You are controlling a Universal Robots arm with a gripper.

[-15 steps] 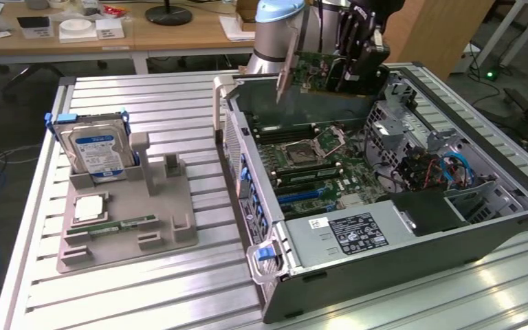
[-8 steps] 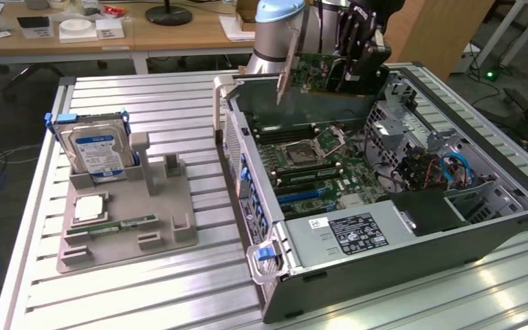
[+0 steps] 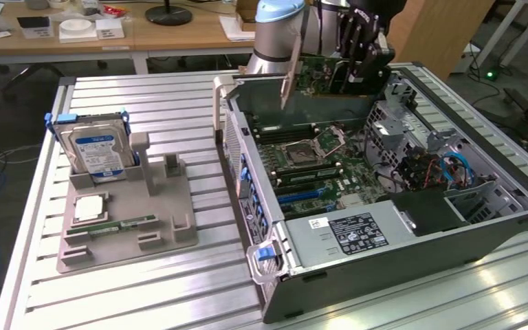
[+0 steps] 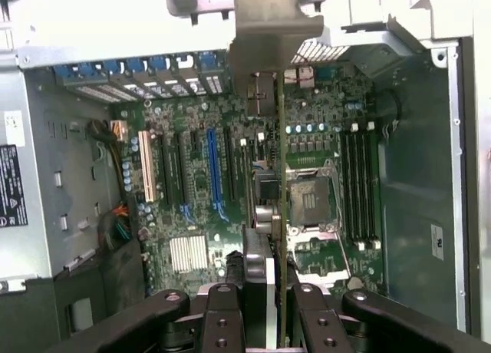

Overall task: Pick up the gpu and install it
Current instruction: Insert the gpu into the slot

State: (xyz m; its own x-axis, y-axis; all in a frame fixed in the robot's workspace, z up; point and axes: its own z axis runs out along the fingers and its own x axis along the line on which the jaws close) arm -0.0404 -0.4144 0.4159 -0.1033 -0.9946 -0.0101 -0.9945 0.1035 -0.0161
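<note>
hand (image 4: 268, 295): two black fingers (image 4: 222, 322) stand close to the wrist camera, one on each side of the card. the jaws are partly closed and they pinch the card between them. in the exterior view the hand (image 3: 356, 69) hangs over the far end of the open computer case.
gpu (image 4: 280, 215): held in the hand, standing on its edge, so the wrist camera sees it as one thin green line going out from between the fingers. its silvery bracket (image 4: 265, 31) is at the end far from the hand.
gpu position: in the exterior view the gpu (image 3: 317, 72) is raised above the case, apart from the board under it. the bracket (image 3: 287, 89) points to the exterior view's left and hangs a little lower than the card.
motherboard (image 4: 192, 215): lies flat inside the case, below the card. the line of the card passes between the blue slot (image 4: 213, 169) and the cpu socket (image 4: 311, 199).
computer case (image 3: 383, 261): lies on its side on the table (image 3: 154, 103), with the open side up.
holder (image 3: 126, 220): grey, on the table at the exterior view's left, well apart from the hand.
hard drive (image 3: 99, 151): stands upright in the holder.
memory stick (image 3: 117, 225): small, green, stands on its long edge in the holder.
</note>
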